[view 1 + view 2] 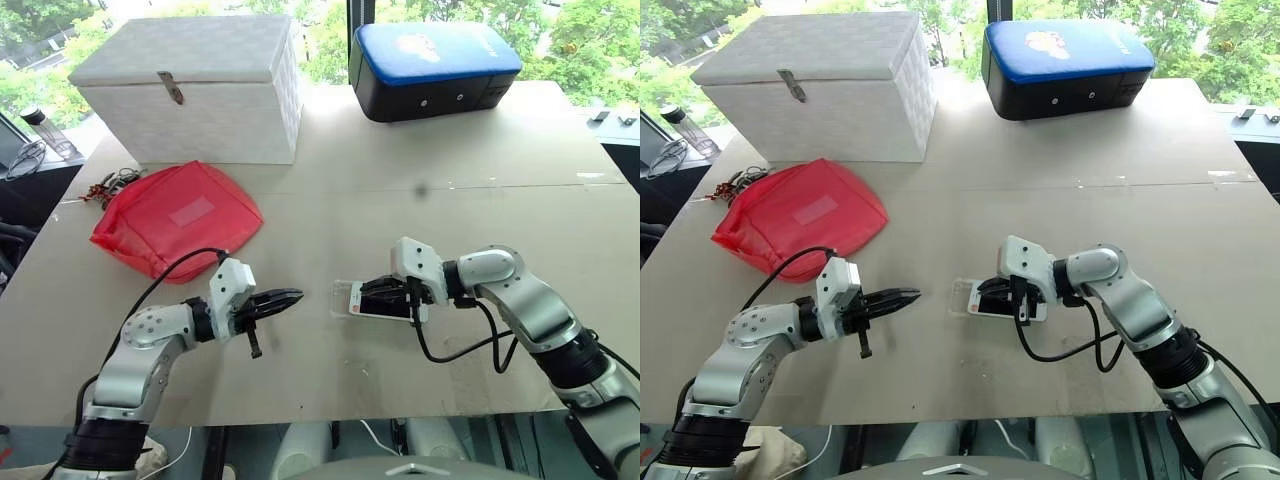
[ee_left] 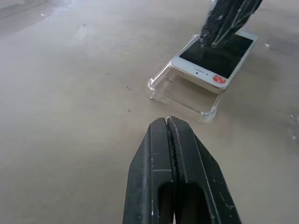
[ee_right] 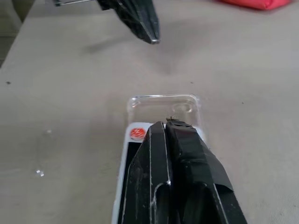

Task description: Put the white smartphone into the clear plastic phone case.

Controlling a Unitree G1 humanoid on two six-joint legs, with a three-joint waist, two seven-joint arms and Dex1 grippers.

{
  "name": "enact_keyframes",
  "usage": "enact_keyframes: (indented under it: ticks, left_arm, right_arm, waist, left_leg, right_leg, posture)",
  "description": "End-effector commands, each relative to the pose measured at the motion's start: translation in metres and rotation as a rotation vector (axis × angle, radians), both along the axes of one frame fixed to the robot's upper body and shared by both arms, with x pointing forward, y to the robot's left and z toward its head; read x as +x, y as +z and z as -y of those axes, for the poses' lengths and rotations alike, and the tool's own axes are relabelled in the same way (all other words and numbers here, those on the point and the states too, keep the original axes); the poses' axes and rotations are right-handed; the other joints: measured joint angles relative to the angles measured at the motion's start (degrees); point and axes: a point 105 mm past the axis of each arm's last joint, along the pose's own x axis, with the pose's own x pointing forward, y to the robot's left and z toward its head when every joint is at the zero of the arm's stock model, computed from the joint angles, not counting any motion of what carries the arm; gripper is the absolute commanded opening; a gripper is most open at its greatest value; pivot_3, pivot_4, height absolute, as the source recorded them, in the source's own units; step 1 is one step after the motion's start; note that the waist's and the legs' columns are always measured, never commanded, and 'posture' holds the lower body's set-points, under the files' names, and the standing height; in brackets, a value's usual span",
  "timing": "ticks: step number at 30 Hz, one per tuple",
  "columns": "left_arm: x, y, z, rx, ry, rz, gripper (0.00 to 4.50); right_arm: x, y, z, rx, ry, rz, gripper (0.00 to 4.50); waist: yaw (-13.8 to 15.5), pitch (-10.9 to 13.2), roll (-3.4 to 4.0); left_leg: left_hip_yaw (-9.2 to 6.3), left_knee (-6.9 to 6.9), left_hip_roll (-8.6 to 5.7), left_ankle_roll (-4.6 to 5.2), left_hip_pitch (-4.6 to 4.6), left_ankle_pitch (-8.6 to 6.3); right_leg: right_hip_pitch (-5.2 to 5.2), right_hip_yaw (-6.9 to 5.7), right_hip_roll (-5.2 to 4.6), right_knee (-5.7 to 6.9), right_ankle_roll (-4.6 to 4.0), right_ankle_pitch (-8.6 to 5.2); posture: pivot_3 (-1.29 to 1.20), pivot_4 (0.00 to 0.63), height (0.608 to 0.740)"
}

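White smartphone (image 2: 214,58) lies screen-up near the middle of the tabletop (image 1: 400,190), resting partly in the clear plastic phone case (image 2: 183,92) — its end with the red-marked home button sits raised over the tray, and the bare end of the case sticks out past it toward the left claw. In the left wrist view that phone end looks tilted above the case floor rather than seated flat.

Right claw (image 3: 166,125) has its two black fingers pressed together, holding nothing; the tips sit over the phone's screen close to the home button, and whether they touch the glass cannot be told.

Left claw (image 1: 288,297) is also closed on nothing, its fingers together and pointing toward the case from just beside it, with a gap of bare tabletop between.

Farther back on the tabletop lie a red fabric pouch (image 1: 175,217) on the robot's left, a white lidded box (image 1: 195,85) behind it, and a blue-topped black case (image 1: 432,68) at the far side.
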Motion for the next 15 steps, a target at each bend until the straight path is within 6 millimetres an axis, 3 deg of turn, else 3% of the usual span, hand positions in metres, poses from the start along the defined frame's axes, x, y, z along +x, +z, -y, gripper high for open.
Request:
enact_keyframes:
  ticks: [1, 6, 15]
  left_arm:
    - [0.001, 0.005, 0.001, 0.001, -0.017, 0.024, 0.0]
    - [0.001, 0.006, 0.001, 0.003, -0.021, 0.024, 0.0]
    - [-0.001, 0.007, 0.001, 0.004, -0.017, 0.021, 0.0]
  right_arm:
    - [-0.008, 0.002, 0.001, -0.016, 0.04, 0.008, 0.02]
    - [-0.009, -0.017, 0.007, -0.112, 0.066, -0.007, 0.02]
    - [0.009, -0.052, 0.016, -0.263, 0.034, 0.007, 0.02]
  waist:
    - [0.0, 0.0, -0.01]
    - [0.0, 0.0, -0.02]
    - [0.0, 0.0, -0.07]
  left_leg:
    - [0.0, 0.0, 0.0, 0.0, 0.0, 0.0]
    - [0.0, 0.0, 0.0, 0.0, 0.0, 0.0]
    - [0.02, 0.01, 0.0, 0.0, 0.09, 0.0]
  right_leg:
    - [0.0, 0.0, 0.0, 0.0, 0.0, 0.0]
    - [0.0, -0.01, 0.01, 0.0, 0.0, 0.0]
    - [0.06, 0.01, 0.01, 0.02, 0.0, 0.0]
  posture:
    - [0.0, 0.15, 0.74]
    - [0.0, 0.15, 0.74]
    - [0.0, 0.15, 0.74]
